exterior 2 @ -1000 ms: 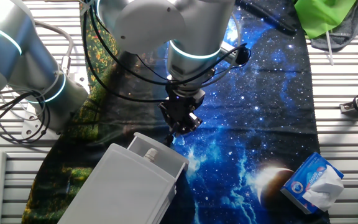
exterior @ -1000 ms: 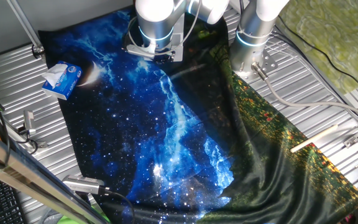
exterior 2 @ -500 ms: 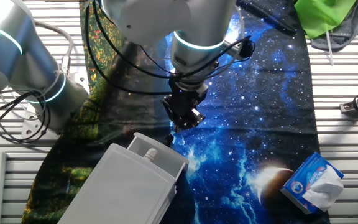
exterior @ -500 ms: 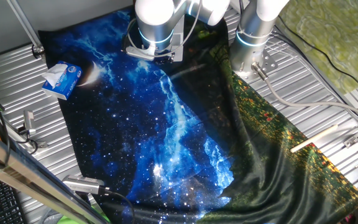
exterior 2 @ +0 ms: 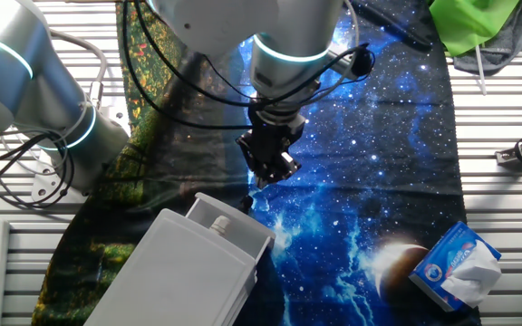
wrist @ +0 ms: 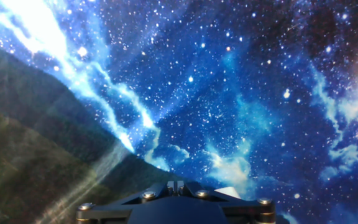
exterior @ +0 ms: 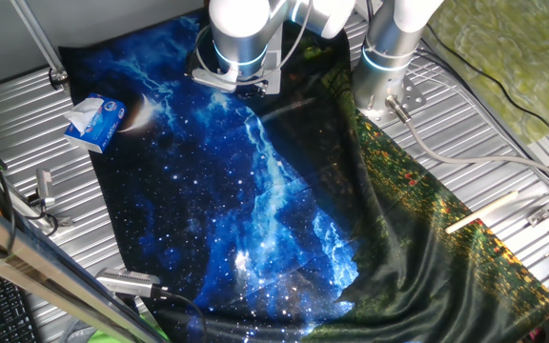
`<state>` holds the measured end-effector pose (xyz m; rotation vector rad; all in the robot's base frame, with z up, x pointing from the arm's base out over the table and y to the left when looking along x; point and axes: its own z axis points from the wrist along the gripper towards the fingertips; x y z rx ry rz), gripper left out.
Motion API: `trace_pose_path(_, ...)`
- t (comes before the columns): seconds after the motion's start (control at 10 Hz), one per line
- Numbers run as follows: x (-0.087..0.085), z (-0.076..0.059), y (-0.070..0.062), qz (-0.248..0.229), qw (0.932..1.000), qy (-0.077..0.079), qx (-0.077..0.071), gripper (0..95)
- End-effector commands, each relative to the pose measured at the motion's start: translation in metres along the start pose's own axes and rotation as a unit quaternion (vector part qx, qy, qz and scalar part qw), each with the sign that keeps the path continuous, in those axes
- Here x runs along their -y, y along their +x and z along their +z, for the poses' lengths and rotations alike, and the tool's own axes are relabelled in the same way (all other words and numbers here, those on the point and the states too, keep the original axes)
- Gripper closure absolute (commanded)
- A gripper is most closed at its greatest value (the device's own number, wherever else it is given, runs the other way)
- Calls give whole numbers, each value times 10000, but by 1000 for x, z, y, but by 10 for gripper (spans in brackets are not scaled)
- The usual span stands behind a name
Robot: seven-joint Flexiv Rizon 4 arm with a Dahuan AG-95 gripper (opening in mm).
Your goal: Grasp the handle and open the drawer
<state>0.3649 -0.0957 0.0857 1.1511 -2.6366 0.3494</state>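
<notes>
The white drawer (exterior 2: pixel 184 272) unit lies at the lower left of the other fixed view, its front face turned toward the arm. The handle (exterior 2: pixel 250 205) shows as a small dark knob just past the front edge. My gripper (exterior 2: pixel 264 176) hangs above and slightly right of the knob, clear of it, with nothing in it. In the hand view the fingertips (wrist: pixel 171 185) stand pressed together over the starry cloth; the knob is not in that view. In the one fixed view the arm (exterior: pixel 241 38) hides most of the drawer and gripper.
A blue-and-white tissue box (exterior 2: pixel 456 263) sits at the lower right, also seen in the one fixed view (exterior: pixel 93 121). A blue galaxy cloth (exterior 2: pixel 370 154) covers the table. A second arm's base (exterior: pixel 387 67) stands nearby. A green cloth (exterior 2: pixel 474 23) lies at the top right.
The gripper has lifted up and a little to the right, away from the knob. The drawer unit has not moved.
</notes>
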Motion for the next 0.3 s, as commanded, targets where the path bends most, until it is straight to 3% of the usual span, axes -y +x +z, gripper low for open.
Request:
trace_pose_path(0.1,0,-1,1,-73,10000,39,-20,950)
trace_pose_path(0.3,0,-5,3,-171,9998,43,-30,950)
